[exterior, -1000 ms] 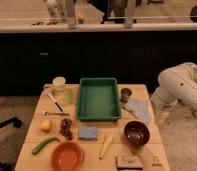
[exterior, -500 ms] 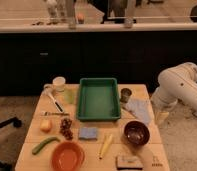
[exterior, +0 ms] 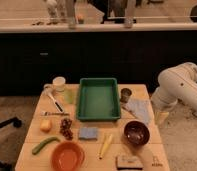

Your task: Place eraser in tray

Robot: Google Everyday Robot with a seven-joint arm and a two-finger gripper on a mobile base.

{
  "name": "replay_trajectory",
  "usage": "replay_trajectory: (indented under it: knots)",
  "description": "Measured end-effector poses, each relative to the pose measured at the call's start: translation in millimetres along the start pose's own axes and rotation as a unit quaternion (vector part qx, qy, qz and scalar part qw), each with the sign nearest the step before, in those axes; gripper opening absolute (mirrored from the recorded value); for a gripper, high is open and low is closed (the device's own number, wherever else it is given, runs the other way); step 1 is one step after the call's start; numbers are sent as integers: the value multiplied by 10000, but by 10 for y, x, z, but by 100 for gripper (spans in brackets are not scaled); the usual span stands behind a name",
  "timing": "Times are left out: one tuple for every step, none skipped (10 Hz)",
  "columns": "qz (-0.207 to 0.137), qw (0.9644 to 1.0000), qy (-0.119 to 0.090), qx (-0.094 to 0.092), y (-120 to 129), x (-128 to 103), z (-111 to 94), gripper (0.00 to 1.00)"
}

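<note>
Presently the main hazard is the crowding around the eraser [exterior: 129,161], which lies on the table [exterior: 157,150] near its front edge, nearer the camera than the gripper [exterior: 161,117] and toward the table's middle from it. The dark brown bowl [exterior: 137,132] stands between gripper and eraser, so a straight, low approach would likely clip its rim or push it onto the eraser. A banana [exterior: 105,145] lies on the eraser's far side from the gripper, so a glancing contact could slide the block against it, or off the front edge. The blue-grey sponge [exterior: 88,133] is a similar flat block further that way, and a mistaken pick is conceivable. On the carry, the tray [exterior: 81,100] sits across from the gripper beyond a crumpled cloth [exterior: 139,110] and a metal cup [exterior: 125,94]; a low transit could snag either.

Gripper: hanging at the table's right-hand edge, just beside the cloth, well apart from the eraser. Jaws stand fully released. It holds nothing and appears to touch nothing.
</note>
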Motion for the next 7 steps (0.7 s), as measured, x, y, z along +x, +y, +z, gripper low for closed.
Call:
replay_trajectory:
  knots:
    - [-1, 10000, -1, -1, 1, 0, 1, 80]
    - [-18, 10000, -9, 13, 4, 1, -2, 80]
    - [-96, 9999, -42, 51, 33, -4, -43, 80]
    - [-186, 9998, -72, 99, 96, -15, -105, 80]
    - [-260, 9995, -81, 150, 161, -26, -161, 80]
    - [-332, 9992, -96, 190, 214, -55, -205, 80]
    - [-444, 9986, -115, 244, 282, -113, -270, 80]
